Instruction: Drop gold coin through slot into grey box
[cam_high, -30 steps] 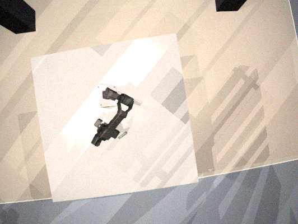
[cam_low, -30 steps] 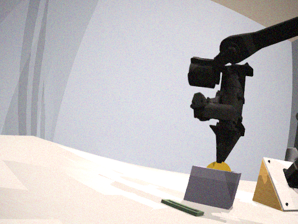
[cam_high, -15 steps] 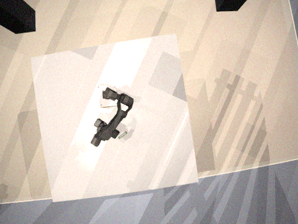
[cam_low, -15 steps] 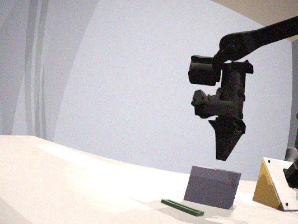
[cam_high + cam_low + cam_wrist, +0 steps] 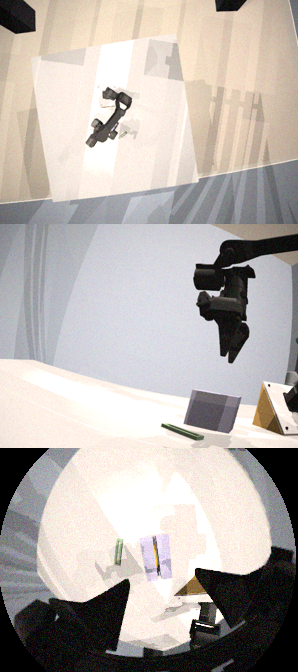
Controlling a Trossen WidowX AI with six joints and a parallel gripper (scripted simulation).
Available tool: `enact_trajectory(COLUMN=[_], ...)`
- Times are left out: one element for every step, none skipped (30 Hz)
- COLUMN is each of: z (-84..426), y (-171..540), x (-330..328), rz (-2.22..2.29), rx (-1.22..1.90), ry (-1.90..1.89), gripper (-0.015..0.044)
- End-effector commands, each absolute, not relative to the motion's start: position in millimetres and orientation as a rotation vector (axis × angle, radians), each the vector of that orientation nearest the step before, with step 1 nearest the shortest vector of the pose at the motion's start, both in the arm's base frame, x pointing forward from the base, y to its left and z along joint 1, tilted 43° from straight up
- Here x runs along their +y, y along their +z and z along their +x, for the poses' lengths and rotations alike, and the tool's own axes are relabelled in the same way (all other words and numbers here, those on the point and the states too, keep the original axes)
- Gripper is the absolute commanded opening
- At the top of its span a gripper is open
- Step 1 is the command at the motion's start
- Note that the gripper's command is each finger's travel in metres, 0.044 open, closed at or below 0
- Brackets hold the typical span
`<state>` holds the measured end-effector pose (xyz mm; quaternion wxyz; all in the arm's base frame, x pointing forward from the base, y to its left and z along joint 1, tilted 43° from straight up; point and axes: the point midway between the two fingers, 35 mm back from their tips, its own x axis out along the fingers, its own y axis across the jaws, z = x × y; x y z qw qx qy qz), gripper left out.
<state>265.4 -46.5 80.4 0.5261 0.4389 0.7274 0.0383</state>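
Observation:
The grey box [image 5: 115,127] [image 5: 206,412] [image 5: 165,548] stands on the table, its slotted lid facing up. A gold strip of the coin [image 5: 156,555] shows within the slot in the wrist view. No part of the coin shows above the lid in the exterior view, and how deep it sits cannot be told. The green holder [image 5: 122,135] [image 5: 179,432] [image 5: 116,552] lies beside the box and is empty. My gripper [image 5: 227,359] [image 5: 163,577] is open, with nothing between its fingers, and hangs above the box.
An orange wedge [image 5: 261,410] [image 5: 192,587] with a white sloping panel [image 5: 275,403] stands beside the box, on the side away from the holder. My arm [image 5: 113,120] [image 5: 260,250] reaches over the box and partly covers it from above.

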Motion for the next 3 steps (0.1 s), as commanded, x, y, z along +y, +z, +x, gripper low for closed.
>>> enact_trajectory(z=[264.9, 264.9, 264.9], y=[83.3, 83.3, 83.3], x=[-49.0, -49.0, -49.0], rz=[1.041, 1.041, 1.041], rx=[1.741, 1.741, 1.741], ry=[0.094, 0.094, 0.094], gripper=[0.0440, 0.0440, 0.0440])
